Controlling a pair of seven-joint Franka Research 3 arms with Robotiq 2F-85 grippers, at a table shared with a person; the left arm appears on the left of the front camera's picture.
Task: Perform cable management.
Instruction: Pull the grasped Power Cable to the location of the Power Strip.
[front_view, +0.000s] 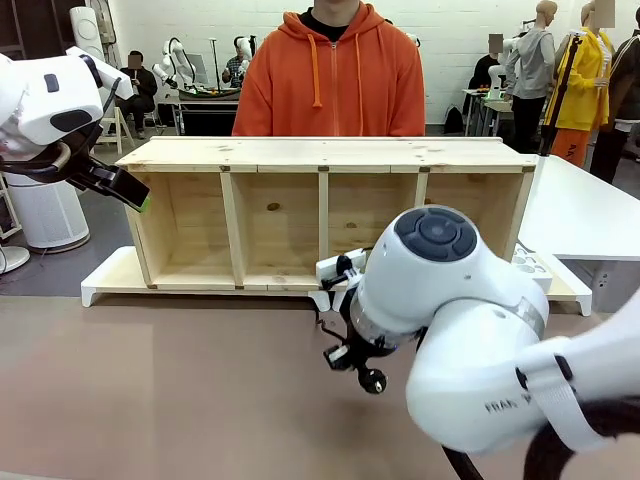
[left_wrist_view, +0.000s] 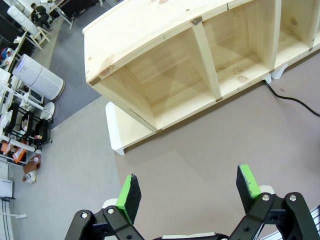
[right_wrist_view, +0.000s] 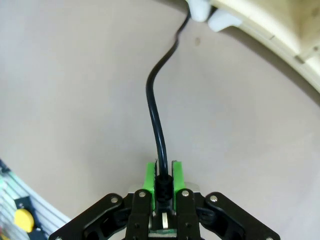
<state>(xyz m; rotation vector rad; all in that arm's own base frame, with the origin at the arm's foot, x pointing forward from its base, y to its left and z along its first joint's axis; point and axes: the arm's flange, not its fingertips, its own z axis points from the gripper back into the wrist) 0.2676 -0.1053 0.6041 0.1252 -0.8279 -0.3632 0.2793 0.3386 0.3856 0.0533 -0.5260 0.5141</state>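
**Two grippers, one cable: right clamped, left idle**

Right gripper: jaws closed tight on the cable. From there the cable runs across the table in a loose S to the white foot under the shelf. Left gripper: fingers wide apart and holding nothing, raised above the table off the shelf's left end.

Likely hazards: the slack looks short. A long pull by the right arm could draw the cable taut against the foot. It might then slip through the jaws or drag on the strip at the shelf's right end.

Views compared: the right wrist view makes the clamp plain, whereas in the front view the arm's white body stands before it. The front view adds the strip and the person behind the shelf. The left wrist view shows the cable's farther stretch lying flat on the table beside the shelf base.
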